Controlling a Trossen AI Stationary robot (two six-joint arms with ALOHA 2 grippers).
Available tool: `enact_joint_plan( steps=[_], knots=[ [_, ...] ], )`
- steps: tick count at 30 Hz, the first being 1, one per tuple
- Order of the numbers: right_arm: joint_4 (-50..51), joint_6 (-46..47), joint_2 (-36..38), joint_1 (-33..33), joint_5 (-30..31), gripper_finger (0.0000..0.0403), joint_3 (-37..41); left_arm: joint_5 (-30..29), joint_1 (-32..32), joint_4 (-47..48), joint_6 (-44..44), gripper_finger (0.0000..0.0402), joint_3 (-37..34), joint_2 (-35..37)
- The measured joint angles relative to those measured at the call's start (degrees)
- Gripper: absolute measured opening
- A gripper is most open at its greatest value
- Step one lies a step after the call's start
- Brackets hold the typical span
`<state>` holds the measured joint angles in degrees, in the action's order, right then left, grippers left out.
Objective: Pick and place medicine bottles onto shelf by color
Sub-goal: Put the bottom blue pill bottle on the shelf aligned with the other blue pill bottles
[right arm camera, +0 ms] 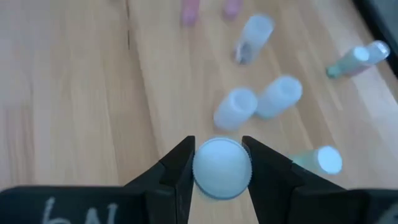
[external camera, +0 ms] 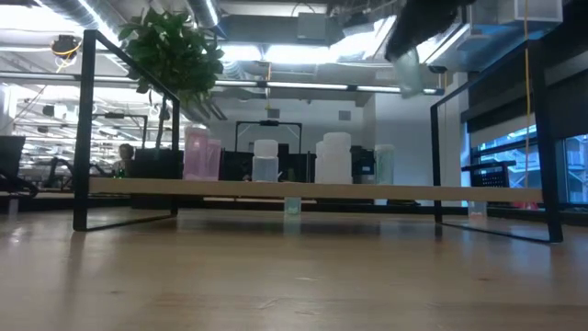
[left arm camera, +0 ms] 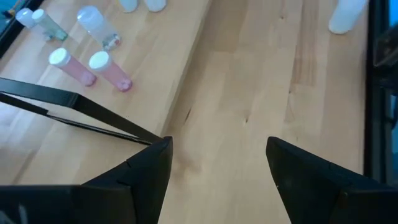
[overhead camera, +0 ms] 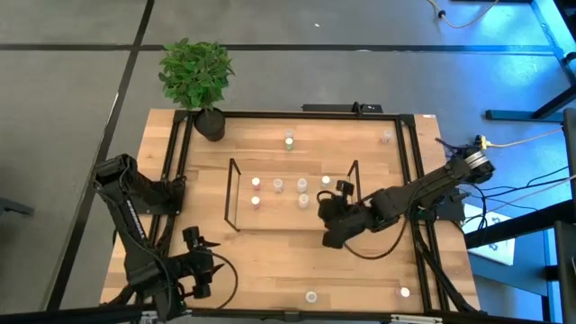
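Bottles (right arm camera: 258,102) crowd the shelf (overhead camera: 243,211) under right hand (right arm camera: 216,163), gripping one (right arm camera: 222,168).

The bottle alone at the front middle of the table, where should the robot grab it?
Pinch the bottle around its sides just below the white top, coming straight down. It looks upright with bare table all round, so open fingers can straddle it.

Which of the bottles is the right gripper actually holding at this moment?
The pale white-capped bottle clamped between the right gripper's fingers, above the shelf. Every other bottle in the right wrist view lies beyond the fingers on the board or the table behind it, untouched.
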<state>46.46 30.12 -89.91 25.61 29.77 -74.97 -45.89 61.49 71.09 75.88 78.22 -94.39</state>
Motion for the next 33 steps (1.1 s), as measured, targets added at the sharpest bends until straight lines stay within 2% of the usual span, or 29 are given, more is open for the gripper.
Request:
enact_joint_plan(
  steps=[6, 15, 19, 27, 33],
  knots=[
    [-11.9, 7.3, 3.6, -1.0, 10.2, 0.0126, 9.6, 0.1, -1.7, 0.0, 0.0, 0.0253, 0.0, 0.0],
    [-12.2, 20.1, 2.9, -3.5, 12.6, 0.0126, 14.4, 0.8, -2.2, 0.2, 0.0, 0.0253, 0.0, 0.0],
    [-13.6, 20.8, 2.3, -3.5, 15.2, 0.0126, 14.4, 0.8, -2.2, 0.2, 0.0, 0.0253, 0.0, 0.0],
    [-15.1, 20.7, -2.7, -3.5, 15.2, 0.0126, 14.4, 0.8, -2.2, 0.2, -1.5, 0.0253, 0.0, 0.0],
    [-15.1, 23.3, -3.6, -3.5, 15.2, 0.0126, 14.4, 1.7, -2.2, 0.3, -1.5, 0.0253, 0.0, 0.0]
  ],
)
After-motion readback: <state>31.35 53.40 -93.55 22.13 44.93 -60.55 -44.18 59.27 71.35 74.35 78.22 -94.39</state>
